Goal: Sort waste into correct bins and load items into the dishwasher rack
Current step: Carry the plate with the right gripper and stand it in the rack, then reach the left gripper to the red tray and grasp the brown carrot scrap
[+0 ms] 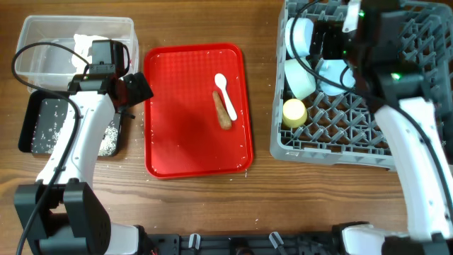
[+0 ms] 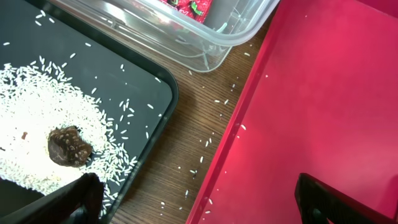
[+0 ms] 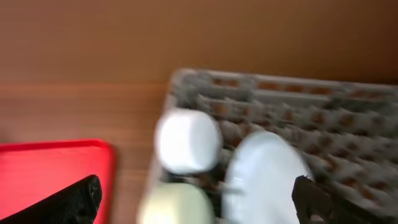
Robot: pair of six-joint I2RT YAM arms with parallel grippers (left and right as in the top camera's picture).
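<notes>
The left fingers [image 2: 74, 199] are held apart, empty; the lump [image 2: 68, 146] and rice [image 2: 37, 118] are seen in the black tray [image 2: 93, 56] just ahead of one. The right fingers [image 3: 78, 199] are spread, empty; a white bowl [image 3: 186, 142] is seen in the rack [image 3: 348, 118] beyond them.

We see the flat red serving tray [image 1: 177, 134] bare across its left half and lower part, open to a reach from above. The white spoon [image 1: 224, 86] and sausage stick [image 1: 222, 110] lie close together in its upper right.

An open strip of wooden table [image 1: 263, 85] runs between this tray and the dishwasher rack [image 1: 333, 152] at the right.

At the left, the left arm [image 1: 83, 134] slants over the black tray [image 1: 25, 124], covering its middle. A cable [image 1: 32, 47] loops over the clear tub [image 1: 28, 32].

The right arm [image 1: 417, 142] covers the rack's right side.

Between black tray and red tray there is only a narrow gap of wood, strewn with loose rice [image 2: 194, 172].
</notes>
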